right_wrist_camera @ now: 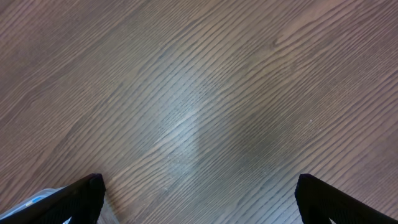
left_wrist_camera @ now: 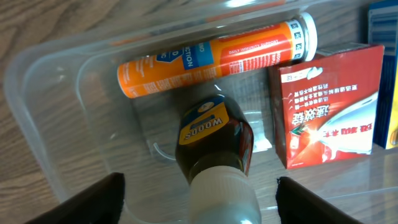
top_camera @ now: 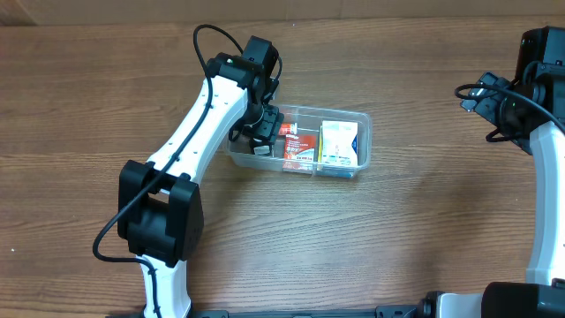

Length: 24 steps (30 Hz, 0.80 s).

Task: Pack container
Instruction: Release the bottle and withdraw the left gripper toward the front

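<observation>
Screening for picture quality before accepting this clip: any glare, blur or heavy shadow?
Left wrist: the white bottle cap is blurred near the lens, glare streaks the container wall. Right wrist: sharp, pale sheen on the table. Overhead: even light, no heavy shadow.

The table (right_wrist_camera: 199, 93) shows fine wood grain, matt, with a soft pale sheen where the light falls. The container (left_wrist_camera: 37, 81) is clear plastic, smooth and glossy, with glints along its rim. Inside it, the orange tube (left_wrist_camera: 205, 59) has a shiny printed skin and a white ridged cap (left_wrist_camera: 305, 37). The bottle (left_wrist_camera: 214, 140) is dark brown and glossy, glass or plastic I cannot tell, with a smooth white top (left_wrist_camera: 224, 196). The red box (left_wrist_camera: 329, 106) looks like lightly glossy card. The left arm (top_camera: 199, 124) has a smooth white shell and matt black joints.
</observation>
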Each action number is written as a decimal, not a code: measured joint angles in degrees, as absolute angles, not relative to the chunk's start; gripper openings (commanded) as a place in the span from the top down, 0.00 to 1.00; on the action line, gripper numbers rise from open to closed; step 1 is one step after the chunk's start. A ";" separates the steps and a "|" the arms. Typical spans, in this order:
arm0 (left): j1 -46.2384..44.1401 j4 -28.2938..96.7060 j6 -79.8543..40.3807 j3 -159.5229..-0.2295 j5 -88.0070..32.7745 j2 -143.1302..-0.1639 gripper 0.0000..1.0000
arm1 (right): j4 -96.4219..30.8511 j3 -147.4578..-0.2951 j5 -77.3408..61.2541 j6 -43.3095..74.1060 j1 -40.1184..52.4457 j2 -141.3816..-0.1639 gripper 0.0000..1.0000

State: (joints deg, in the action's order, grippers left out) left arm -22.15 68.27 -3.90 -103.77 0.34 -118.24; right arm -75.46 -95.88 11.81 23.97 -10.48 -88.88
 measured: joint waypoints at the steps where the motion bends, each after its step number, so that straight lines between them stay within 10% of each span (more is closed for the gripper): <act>1: -22.15 68.95 -4.12 -104.60 0.86 -118.24 0.00 | -75.46 -95.88 11.79 23.99 -10.48 -88.88 0.00; 24: -22.15 96.77 -15.03 -125.21 13.52 -80.16 0.00 | -75.48 -95.88 11.79 23.97 -10.46 -88.88 0.00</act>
State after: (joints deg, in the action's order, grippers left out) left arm -22.15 96.77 -15.03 -125.21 13.52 -80.16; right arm -75.48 -95.88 11.79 23.97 -10.46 -88.88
